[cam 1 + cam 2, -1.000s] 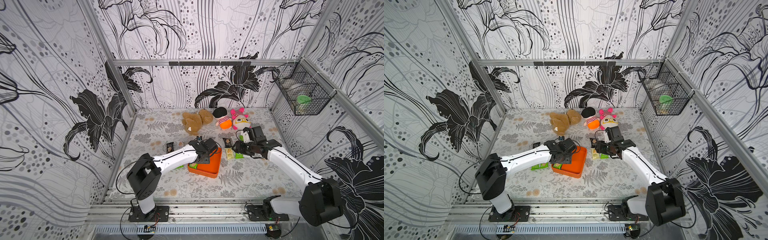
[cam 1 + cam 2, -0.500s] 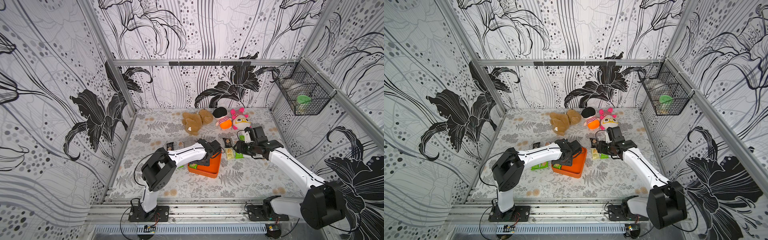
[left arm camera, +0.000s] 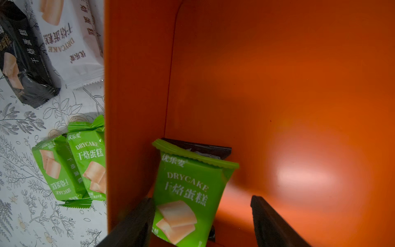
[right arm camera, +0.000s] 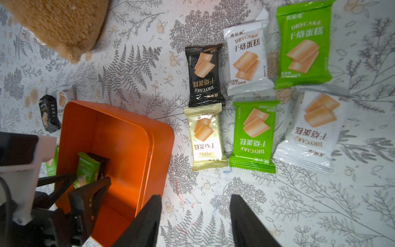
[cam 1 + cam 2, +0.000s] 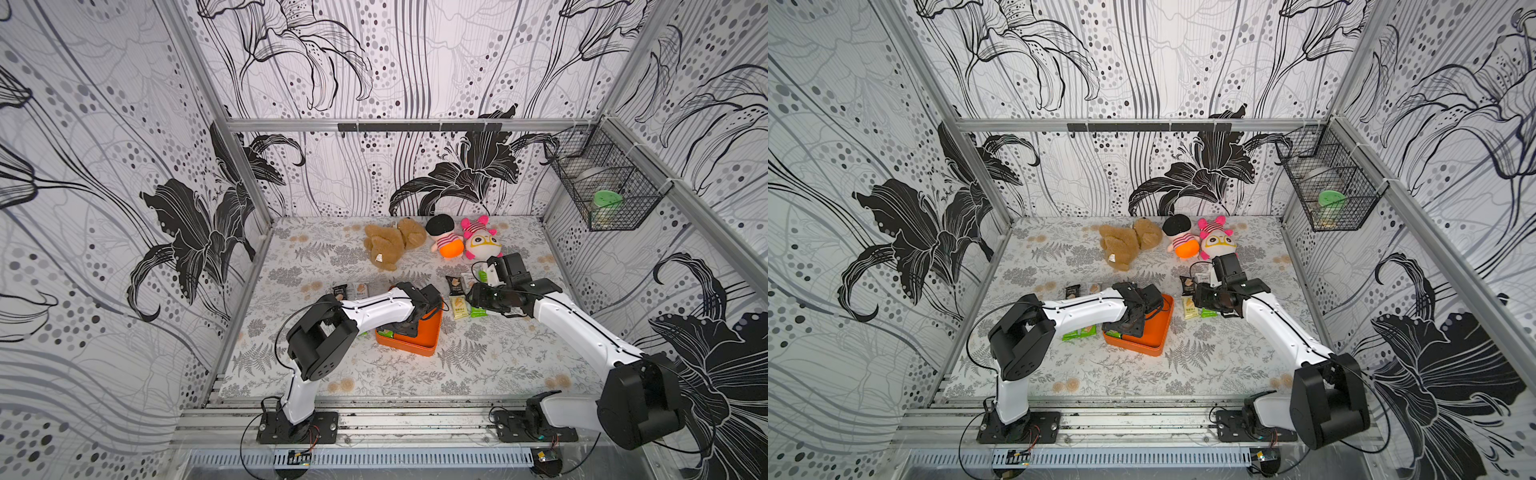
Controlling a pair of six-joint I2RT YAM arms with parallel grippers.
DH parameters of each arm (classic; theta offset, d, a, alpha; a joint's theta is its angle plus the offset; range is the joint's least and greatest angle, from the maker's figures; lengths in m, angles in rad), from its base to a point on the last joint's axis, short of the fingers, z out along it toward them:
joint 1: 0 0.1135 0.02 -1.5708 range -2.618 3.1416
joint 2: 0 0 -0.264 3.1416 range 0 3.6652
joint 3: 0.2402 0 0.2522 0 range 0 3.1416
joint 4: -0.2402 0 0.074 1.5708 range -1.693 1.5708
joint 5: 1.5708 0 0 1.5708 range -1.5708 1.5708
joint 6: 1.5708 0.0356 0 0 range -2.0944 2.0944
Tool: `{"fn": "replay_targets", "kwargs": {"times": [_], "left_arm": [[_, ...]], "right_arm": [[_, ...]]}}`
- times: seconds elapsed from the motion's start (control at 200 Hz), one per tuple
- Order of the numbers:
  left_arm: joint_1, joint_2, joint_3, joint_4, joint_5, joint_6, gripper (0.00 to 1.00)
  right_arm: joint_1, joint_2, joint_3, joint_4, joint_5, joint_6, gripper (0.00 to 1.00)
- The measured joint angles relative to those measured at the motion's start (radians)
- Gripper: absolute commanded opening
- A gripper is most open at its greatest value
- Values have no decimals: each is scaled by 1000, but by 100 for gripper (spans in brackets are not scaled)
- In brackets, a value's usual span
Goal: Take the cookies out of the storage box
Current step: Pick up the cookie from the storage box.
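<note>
The left arm (image 5: 374, 309) and right arm (image 5: 582, 332) had white links, black joints, thin cables; the left tool (image 3: 202, 197) was black.

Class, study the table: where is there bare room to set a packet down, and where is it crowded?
Free: the strip between box and front rail; the patch between brown plush and left wall. Crowded: six packets right of the box, more packets along its left and back.

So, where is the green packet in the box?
Left wrist view: the green packet lies in the orange box's corner, over a black packet, within the open left gripper.
</note>
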Motion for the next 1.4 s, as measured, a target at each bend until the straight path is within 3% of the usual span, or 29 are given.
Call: {"fn": "replay_targets", "kwargs": {"times": [0.451,0.956,1.402], "left_arm": [[-14,-1,31,40,82,-17,75],[-9,-10,37,17,51,-5,76],[31,-13,-27,88,74,47,59]], "right_arm": [[0,2,21,-17,14,-4,57],[0,25,24,-17,13,-7,57],[0,34,42,-36,13,-7,57]]}}
